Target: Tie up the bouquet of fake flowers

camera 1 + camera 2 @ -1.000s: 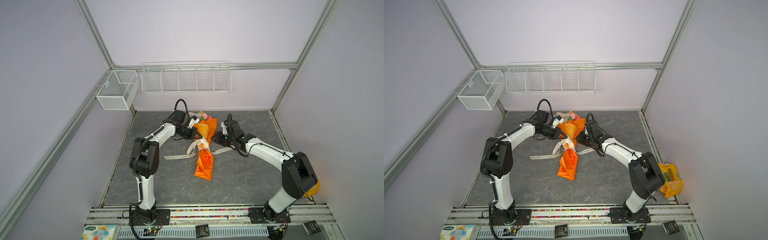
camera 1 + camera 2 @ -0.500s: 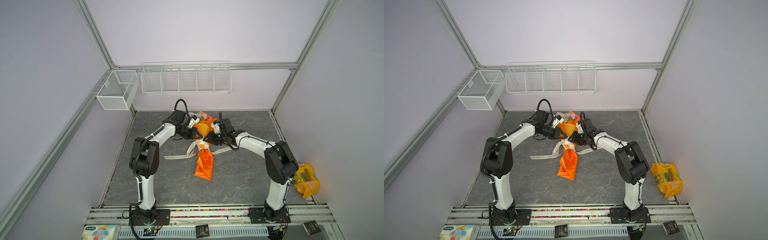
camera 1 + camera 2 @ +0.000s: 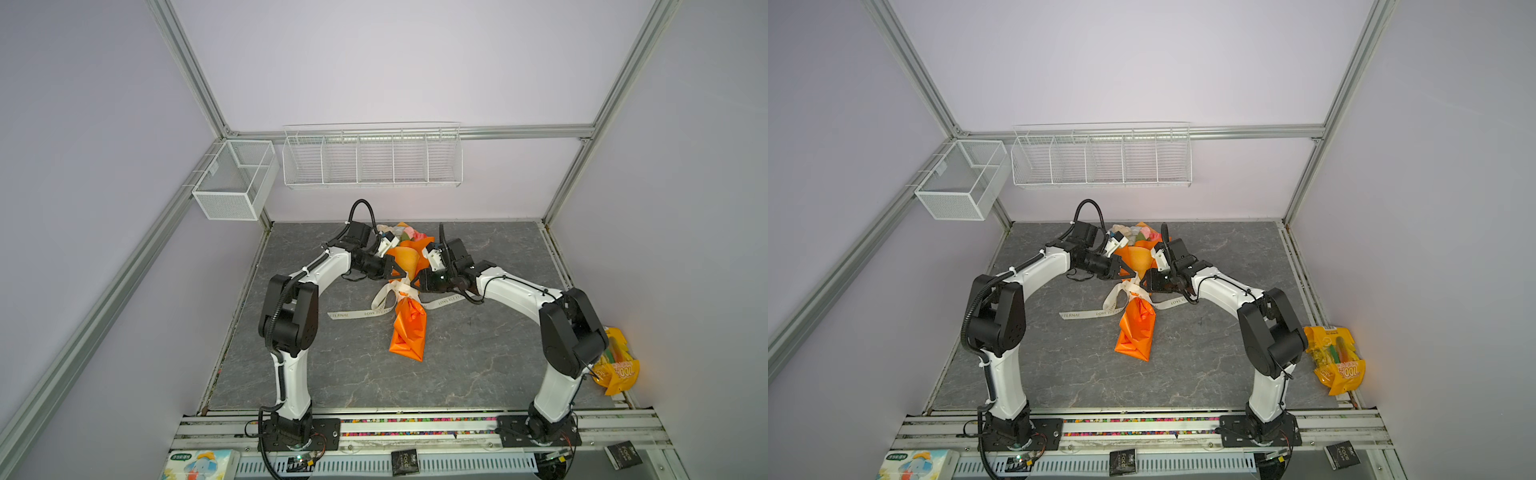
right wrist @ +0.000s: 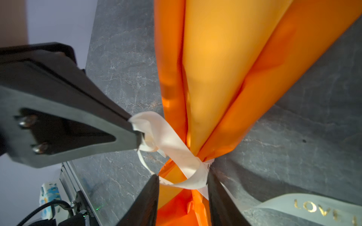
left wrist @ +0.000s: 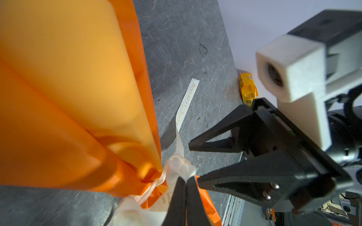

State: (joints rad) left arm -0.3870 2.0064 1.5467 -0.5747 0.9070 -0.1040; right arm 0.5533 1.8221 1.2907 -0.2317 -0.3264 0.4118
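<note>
The left hand (image 5: 185,179) is pressed together, pinching a fold of the cream ribbon (image 4: 172,140) right at the knot. The right hand (image 4: 183,176) is standing spread, its two fingers straddling the tied neck of the orange wrapping sheet (image 3: 409,328) with a loop of ribbon lying between them. I cannot quite tell from the close view whether either finger is touching that loop. The two hands are sitting almost tip to tip at the neck, leaving very little room between them.

The bouquet of fake flowers (image 3: 409,233) is lying in the sheet near the middle of the counter (image 3: 478,353). Its blooms are pointing toward the back wall and the sheet's tail toward the front rail. The ribbon's lettered ends are trailing flat on the counter to either side of the neck. Bare counter is lying open in front and out to both side edges. A yellow packet (image 3: 615,370) is sitting at the right edge, well apart from the bouquet.
</note>
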